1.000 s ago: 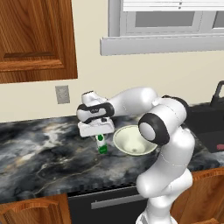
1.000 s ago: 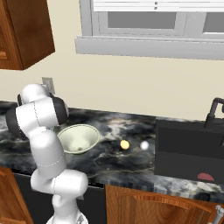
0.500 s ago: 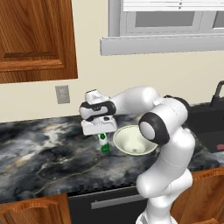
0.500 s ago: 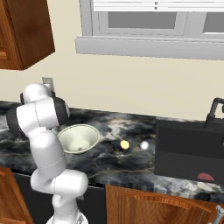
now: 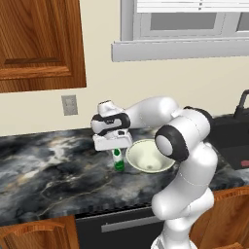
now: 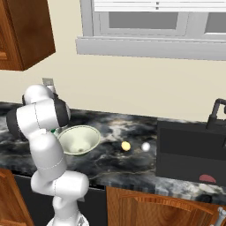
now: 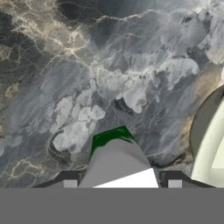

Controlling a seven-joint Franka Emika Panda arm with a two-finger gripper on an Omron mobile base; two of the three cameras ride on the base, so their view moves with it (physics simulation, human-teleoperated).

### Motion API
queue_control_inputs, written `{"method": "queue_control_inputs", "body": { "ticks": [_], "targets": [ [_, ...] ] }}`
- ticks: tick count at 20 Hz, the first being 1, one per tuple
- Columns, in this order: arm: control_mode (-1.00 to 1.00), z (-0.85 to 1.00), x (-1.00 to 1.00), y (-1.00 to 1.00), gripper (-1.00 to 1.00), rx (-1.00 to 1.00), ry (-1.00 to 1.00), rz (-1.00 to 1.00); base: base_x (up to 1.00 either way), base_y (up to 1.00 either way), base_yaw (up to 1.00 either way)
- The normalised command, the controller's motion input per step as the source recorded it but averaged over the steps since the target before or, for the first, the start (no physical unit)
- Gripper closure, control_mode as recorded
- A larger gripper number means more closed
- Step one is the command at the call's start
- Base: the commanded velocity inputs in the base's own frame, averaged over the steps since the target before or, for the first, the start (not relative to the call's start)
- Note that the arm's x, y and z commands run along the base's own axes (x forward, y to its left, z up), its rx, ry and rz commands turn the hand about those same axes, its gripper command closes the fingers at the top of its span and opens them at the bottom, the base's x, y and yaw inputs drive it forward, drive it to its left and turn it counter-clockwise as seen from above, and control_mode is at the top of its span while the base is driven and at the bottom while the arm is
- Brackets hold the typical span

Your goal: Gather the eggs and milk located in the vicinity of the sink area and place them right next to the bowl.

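The milk point(image 5: 118, 159), a small white carton with a green band at its base, stands upright on the dark marbled stone counter point(image 5: 44, 180), just beside the left rim of the wide, glossy cream-green bowl point(image 5: 148, 156) as the left base view shows it. The two-finger gripper point(image 5: 115, 148) sits directly over the carton's top, and in the hand view its dark tips flank the carton's sides, so the jaws look clamped on it; whether the base already rests fully on the stone cannot be told.

Farther from the bowl, toward the black sink point(image 6: 190, 148), two small oval eggs lie near each other on the counter: a yellowish-tan one point(image 6: 126, 146) and a paler one point(image 6: 146, 147), both well apart from the bowl.

The chief risk, as I judge it, is the carton tipping: letting go while it hangs tilted, or dragging a finger on the way up, could knock it into the bowl's flared rim.
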Motion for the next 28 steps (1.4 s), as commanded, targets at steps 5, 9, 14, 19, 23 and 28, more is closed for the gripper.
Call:
{"method": "queue_control_inputs", "body": {
  "ticks": [5, 9, 14, 19, 23, 28],
  "targets": [
    [-1.0, -0.01, 0.0, 0.0, -1.0, 0.0, 0.0, 0.0, 0.0, 0.0, 0.0],
    [-1.0, 0.0, 0.0, 0.0, -1.0, 0.0, 0.0, 0.0, 0.0, 0.0, 0.0],
    [-1.0, 0.0, -0.04, 0.0, -1.0, 0.0, 0.0, 0.0, 0.0, 0.0, 0.0],
    [-1.0, 0.0, -0.27, -0.04, -1.0, 0.0, 0.0, 0.0, 0.0, 0.0, 0.0],
    [-1.0, 0.04, -0.05, -0.07, -1.0, 0.0, 0.0, 0.0, 0.0, 0.0, 0.0],
    [-1.0, 0.23, 0.05, -0.08, -1.0, 0.0, 0.0, 0.0, 0.0, 0.0, 0.0]
  ]
}}
